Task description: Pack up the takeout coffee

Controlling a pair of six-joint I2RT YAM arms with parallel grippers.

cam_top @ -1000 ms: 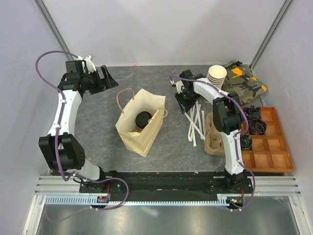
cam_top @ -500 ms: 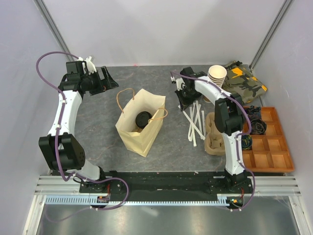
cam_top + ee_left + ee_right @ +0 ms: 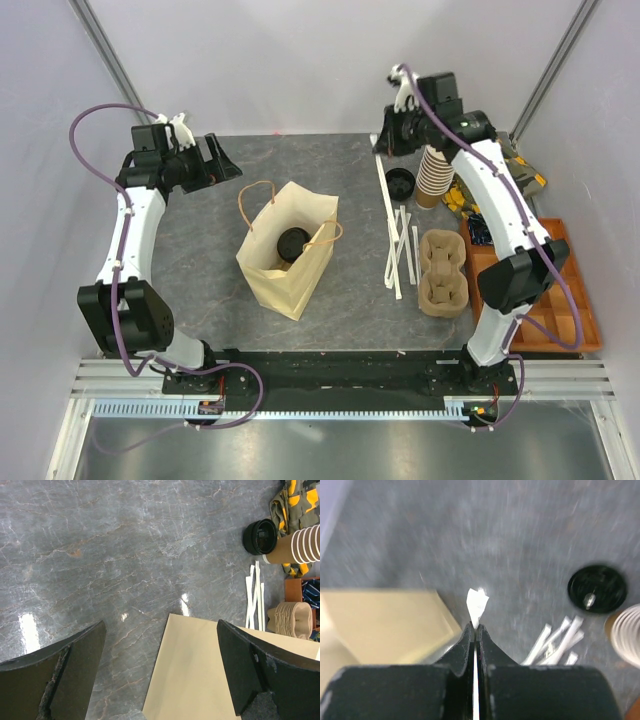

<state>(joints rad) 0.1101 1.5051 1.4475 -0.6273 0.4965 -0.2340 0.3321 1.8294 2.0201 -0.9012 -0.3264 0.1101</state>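
The takeout coffee (image 3: 292, 242) stands inside the open paper bag (image 3: 296, 290) in the middle of the surface (image 3: 200, 250), with only its black lid showing. I judge it light but easily crushed: thin paper walls, a lid that could pop off, perhaps liquid inside. If I had to shift it, I'd grip the body just below the lid, gently. My right gripper (image 3: 475, 628) is pinched tight on a wrapped straw (image 3: 477, 605), up by the far edge. My left gripper (image 3: 218, 160) hangs wide, holding nothing.
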